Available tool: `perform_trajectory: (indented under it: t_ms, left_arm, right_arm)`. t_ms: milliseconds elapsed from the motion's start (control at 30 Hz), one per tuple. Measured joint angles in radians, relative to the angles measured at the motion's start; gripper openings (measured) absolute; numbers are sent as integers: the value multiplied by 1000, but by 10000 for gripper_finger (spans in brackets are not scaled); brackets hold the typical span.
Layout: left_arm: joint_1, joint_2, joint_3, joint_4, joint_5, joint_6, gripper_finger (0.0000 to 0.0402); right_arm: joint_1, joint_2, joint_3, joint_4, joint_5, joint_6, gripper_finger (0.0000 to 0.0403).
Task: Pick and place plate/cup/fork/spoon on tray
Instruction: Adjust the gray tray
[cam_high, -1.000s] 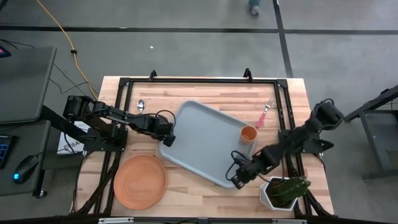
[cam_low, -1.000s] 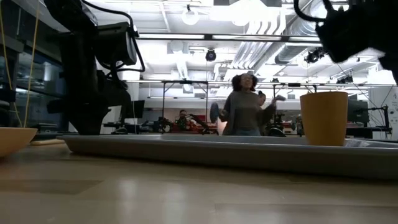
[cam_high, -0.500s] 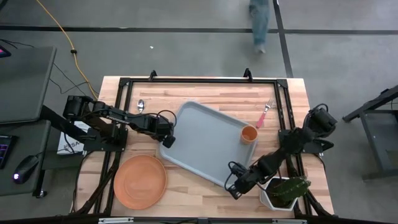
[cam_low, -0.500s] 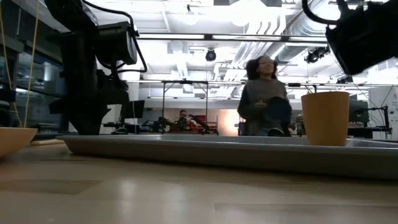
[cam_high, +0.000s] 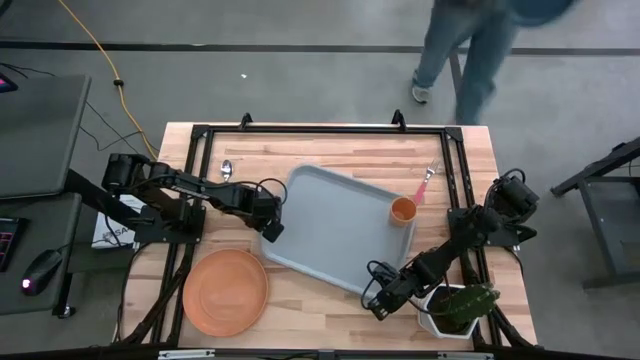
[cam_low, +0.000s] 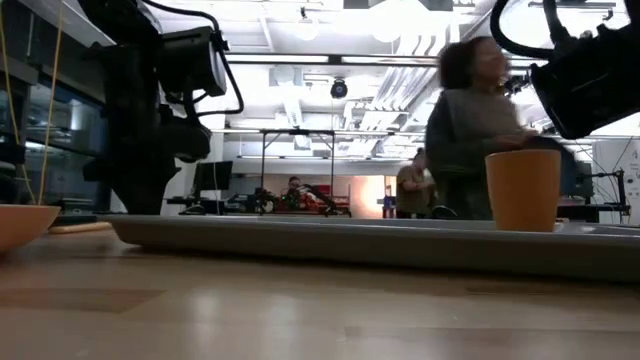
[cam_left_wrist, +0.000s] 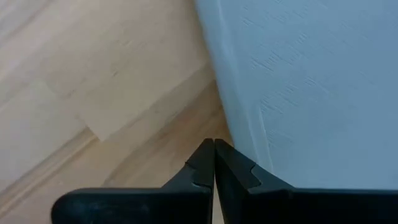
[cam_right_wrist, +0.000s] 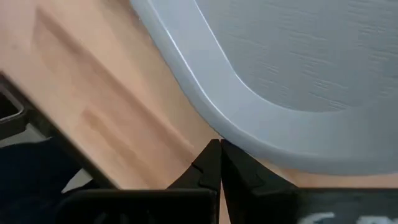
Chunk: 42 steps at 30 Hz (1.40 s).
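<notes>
The grey-blue tray (cam_high: 335, 228) lies askew on the table's middle, with the orange cup (cam_high: 403, 209) upright in its right corner. The orange plate (cam_high: 226, 291) rests flat on the table at the near left. The pink-handled fork (cam_high: 424, 185) lies on the wood to the right of the tray. The spoon (cam_high: 227, 168) lies at the far left, just inside the frame. My left gripper (cam_high: 272, 230) is shut at the tray's left rim. My right gripper (cam_high: 378, 305) is shut just off the tray's near corner. My left gripper points down, and the side of its shut fingers (cam_left_wrist: 235, 163) lies against the outside of the tray's left rim (cam_left_wrist: 231, 118). The tray lies flat on the table. My right gripper slants down with its shut fingertips at the outer edge of the tray's near corner (cam_right_wrist: 214, 127). I cannot tell whether it touches.
A white pot with a green plant (cam_high: 455, 310) stands close to the right of my right gripper. A black frame (cam_high: 320, 128) runs round the table. A person (cam_high: 470, 45) walks past beyond the far edge. Bare wood shows between the plate and the tray.
My right gripper has gone down and toward the near edge, off the tray's near corner onto the wood beside it. My left gripper has stayed at the rim and rolled a little. The tray with the cup has slid slightly toward the far right.
</notes>
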Motion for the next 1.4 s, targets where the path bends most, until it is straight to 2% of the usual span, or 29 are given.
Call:
perform_trajectory:
  t_ms: [767, 1400]
  left_arm:
    - [-2, 0, 3, 7, 146, -8, 0]
    - [12, -1, 3, 7, 228, 36, 0]
  right_arm:
    - [-61, -42, -1, -317, 153, -4, 0]
    - [-131, -52, -1, -365, 200, -135, 0]
